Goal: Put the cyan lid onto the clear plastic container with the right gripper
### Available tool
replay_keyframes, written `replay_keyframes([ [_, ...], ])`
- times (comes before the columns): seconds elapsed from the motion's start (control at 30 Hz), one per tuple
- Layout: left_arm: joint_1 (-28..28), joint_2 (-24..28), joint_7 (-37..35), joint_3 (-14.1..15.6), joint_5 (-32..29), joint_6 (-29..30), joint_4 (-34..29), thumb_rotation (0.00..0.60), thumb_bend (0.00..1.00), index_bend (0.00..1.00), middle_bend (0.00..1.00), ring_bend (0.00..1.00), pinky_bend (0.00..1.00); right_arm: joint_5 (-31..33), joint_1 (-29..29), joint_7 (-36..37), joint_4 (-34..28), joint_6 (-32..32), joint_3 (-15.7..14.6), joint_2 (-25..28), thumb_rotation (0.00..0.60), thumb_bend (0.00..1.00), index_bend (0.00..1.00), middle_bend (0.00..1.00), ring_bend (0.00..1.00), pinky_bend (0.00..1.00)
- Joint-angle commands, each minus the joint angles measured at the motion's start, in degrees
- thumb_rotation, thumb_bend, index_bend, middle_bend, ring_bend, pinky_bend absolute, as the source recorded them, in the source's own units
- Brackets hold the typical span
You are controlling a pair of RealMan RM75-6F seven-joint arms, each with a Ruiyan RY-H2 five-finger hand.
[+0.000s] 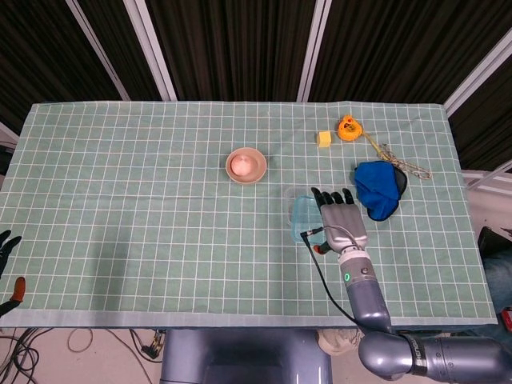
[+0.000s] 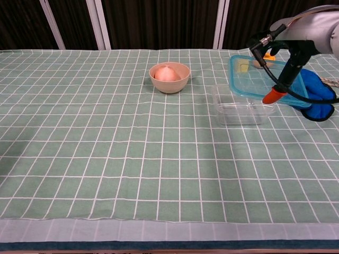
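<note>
While the left hand [image 1: 8, 244] waits with fingers apart and empty off the surface's near left corner, the right hand [image 1: 342, 218] holds the cyan lid [image 2: 263, 80] raised and tilted above the clear plastic container [image 2: 241, 108], toward the right edge.
</note>
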Motion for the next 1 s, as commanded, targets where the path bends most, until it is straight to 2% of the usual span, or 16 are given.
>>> replay_keyframes([
  [0.03, -0.01, -0.03, 0.27, -0.02, -0.18, -0.12, -0.05, 0.600, 0.52, 0.09, 0.00, 0.00, 0.00, 4.94, 3.32, -0.99, 3.86, -4.00, 1.82, 1.74, 0.600, 0.19, 0.01, 0.50, 0.15, 0.00],
  [0.27, -0.07, -0.11, 0.54, -0.18, -0.68, -0.36, -0.21, 0.600, 0.52, 0.09, 0.00, 0.00, 0.00, 9.49, 7.57, -0.80, 9.44, -9.42, 1.96, 2.48, 0.600, 0.19, 0.01, 0.50, 0.15, 0.00],
  [0.43, -0.08, -0.16, 0.72, -0.25, -0.87, -0.41, -0.29, 0.600, 0.52, 0.09, 0.00, 0.00, 0.00, 10.81, 9.59, 0.63, 13.25, -13.52, 0.77, 1.96, 0.600, 0.19, 0.01, 0.50, 0.15, 0.00],
  [0.67, -0.05, -0.28, 1.24, -0.40, -1.35, -0.43, -0.51, 0.600, 0.52, 0.09, 0.00, 0.00, 0.00, 8.73, 10.85, 3.84, 16.96, -19.67, -1.85, 2.06, 0.600, 0.19, 0.01, 0.50, 0.15, 0.00],
  [1.0, 0.04, -0.49, 2.07, -0.55, -1.64, -0.25, -0.64, 0.600, 0.52, 0.09, 0.00, 0.00, 0.00, 1.55, 11.62, 9.66, 23.26, -29.98, -6.60, 3.10, 0.600, 0.19, 0.01, 0.50, 0.15, 0.00],
])
